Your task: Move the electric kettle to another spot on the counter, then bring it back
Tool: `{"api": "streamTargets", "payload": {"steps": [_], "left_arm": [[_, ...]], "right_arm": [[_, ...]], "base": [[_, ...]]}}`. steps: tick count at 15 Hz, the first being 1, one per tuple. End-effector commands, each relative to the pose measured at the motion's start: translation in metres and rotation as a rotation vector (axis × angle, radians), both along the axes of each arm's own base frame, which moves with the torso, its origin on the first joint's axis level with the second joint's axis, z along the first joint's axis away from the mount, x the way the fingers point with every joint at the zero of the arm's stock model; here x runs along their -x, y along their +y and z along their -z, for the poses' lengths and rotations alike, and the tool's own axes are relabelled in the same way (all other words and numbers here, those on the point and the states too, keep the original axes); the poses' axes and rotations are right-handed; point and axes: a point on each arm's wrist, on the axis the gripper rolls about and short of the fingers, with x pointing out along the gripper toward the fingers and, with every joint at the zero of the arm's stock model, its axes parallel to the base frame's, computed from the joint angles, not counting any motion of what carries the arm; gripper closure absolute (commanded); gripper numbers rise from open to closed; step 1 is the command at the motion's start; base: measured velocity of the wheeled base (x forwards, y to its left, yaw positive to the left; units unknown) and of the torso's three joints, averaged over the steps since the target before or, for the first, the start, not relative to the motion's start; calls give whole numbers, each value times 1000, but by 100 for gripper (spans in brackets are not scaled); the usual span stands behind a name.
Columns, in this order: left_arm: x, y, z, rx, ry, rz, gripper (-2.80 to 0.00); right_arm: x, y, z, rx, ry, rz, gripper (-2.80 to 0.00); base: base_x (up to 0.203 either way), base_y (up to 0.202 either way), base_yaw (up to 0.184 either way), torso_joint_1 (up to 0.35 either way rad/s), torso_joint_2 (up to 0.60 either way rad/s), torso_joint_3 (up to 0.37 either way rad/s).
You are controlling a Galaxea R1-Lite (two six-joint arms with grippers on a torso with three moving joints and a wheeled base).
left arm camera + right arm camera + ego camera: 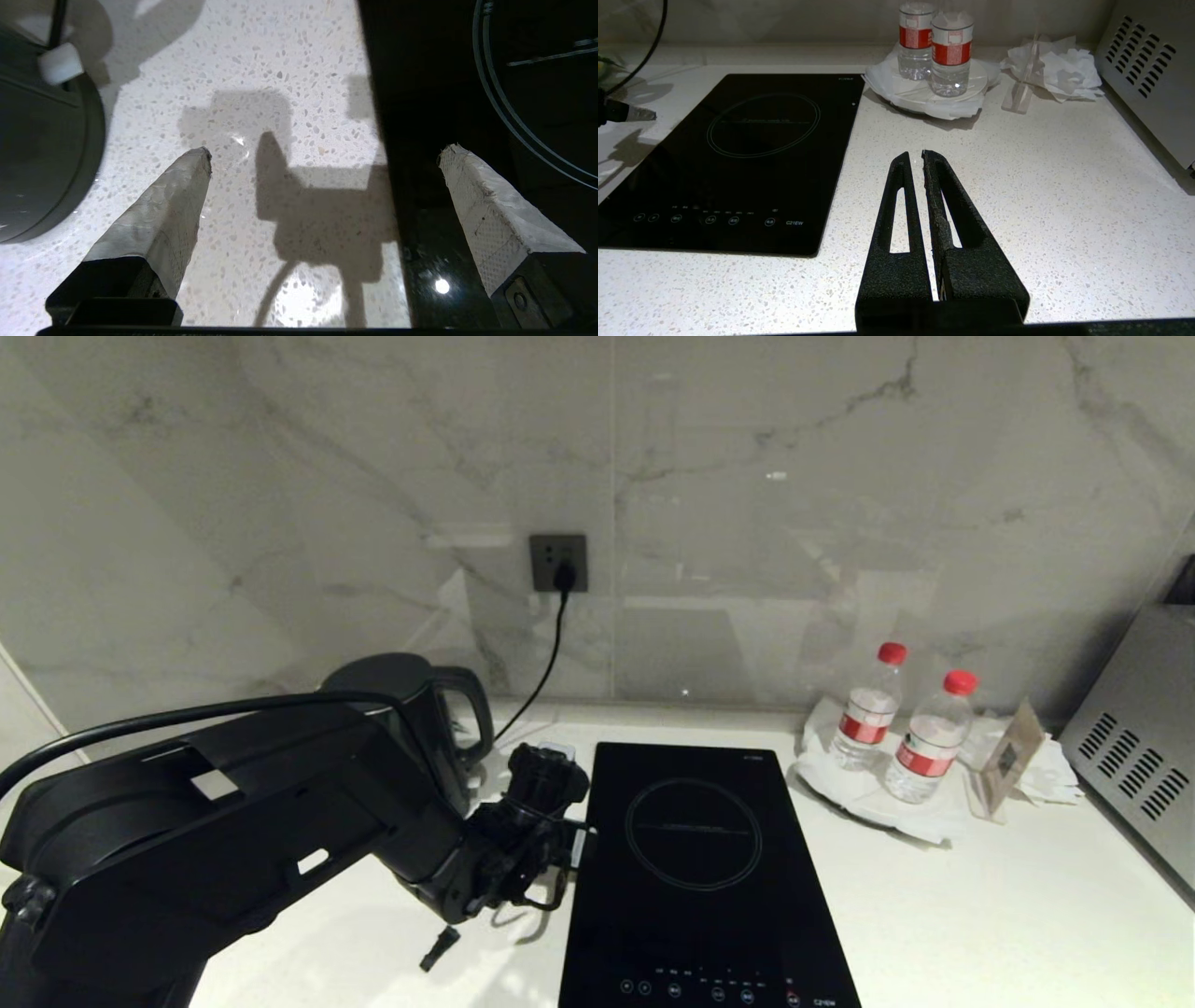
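Speckled stone counter (299,56) lies beneath the left end effector (324,154), its tapered padded fingers (163,210) spread wide.

Kitchen: cooktop (695,859), marble backsplash (747,476).

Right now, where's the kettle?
In the head view the electric kettle stands back-left on the counter, left of the cooktop, partly hidden behind the left arm.
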Motion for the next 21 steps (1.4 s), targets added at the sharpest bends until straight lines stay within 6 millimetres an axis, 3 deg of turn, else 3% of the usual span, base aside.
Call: {"api": "streamTargets", "payload": {"steps": [1, 5, 7, 9, 13, 21], "left_arm": [[0, -1, -4, 7, -11, -2, -280], [2, 2, -4, 14, -33, -18, -280], [-2, -1, -7, 69, -158, -4, -280], [-9, -5, 1, 15, -269, 53, -280], [-19, -8, 3, -1, -281, 26, -280], [-50, 27, 3, -15, -252, -136, -280]], "right_arm": [[0, 0, 0, 0, 1, 0, 0], [0, 0, 0, 0, 1, 0, 0], [0, 0, 0, 0, 1, 0, 0], [0, 0, 0, 0, 1, 1, 0], [0, 0, 0, 0, 1, 0, 0], [0, 0, 0, 0, 2, 0, 0]], "base": [[0, 0, 0, 5, 0, -200], [0, 0, 0, 2, 0, -193], [0, 0, 0, 8, 3, -82], [0, 0, 0, 3, 1, -16], [0, 0, 0, 0, 0, 0], [0, 0, 0, 0, 0, 0]]}}
